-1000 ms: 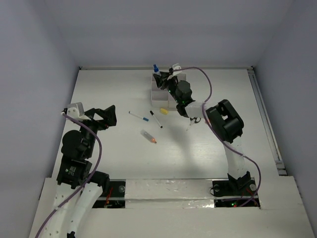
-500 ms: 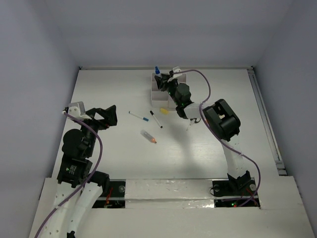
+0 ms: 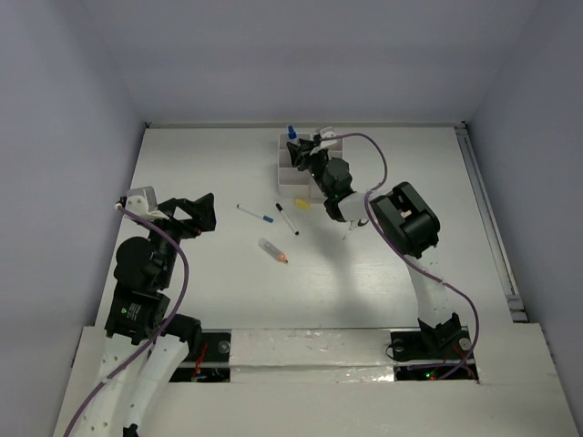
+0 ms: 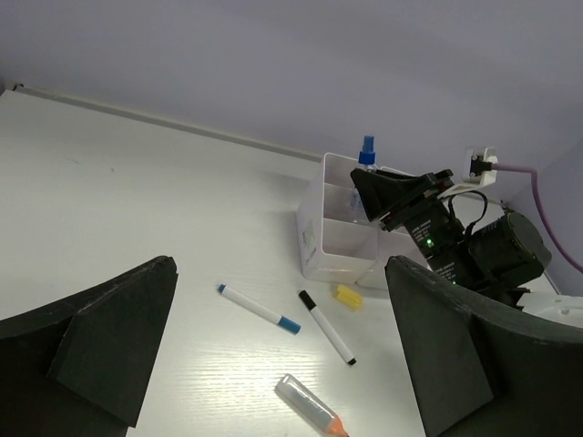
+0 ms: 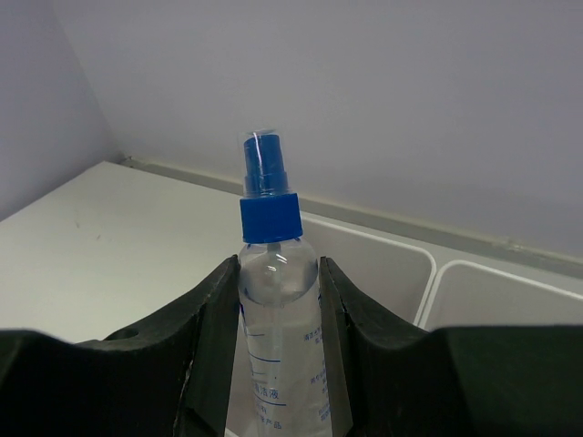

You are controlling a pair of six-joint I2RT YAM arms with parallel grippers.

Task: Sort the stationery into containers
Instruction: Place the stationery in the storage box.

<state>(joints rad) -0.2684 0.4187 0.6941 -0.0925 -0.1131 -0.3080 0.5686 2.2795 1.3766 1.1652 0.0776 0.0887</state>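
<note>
A white wood-grain tabletop (image 3: 209, 164) is closed in at the back and on both sides by plain pale lilac-grey walls (image 3: 301, 55). A thin pale metal rail (image 3: 490, 218) runs along its right edge, and a glossy white taped strip (image 3: 310, 350) spans the near edge

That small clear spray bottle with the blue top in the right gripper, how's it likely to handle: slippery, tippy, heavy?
The spray bottle looks tall and narrow, so it would probably tip if stood unsupported. Its smooth round body may slip or twist in the right gripper. Being small and apparently plastic, it is likely light.
</note>
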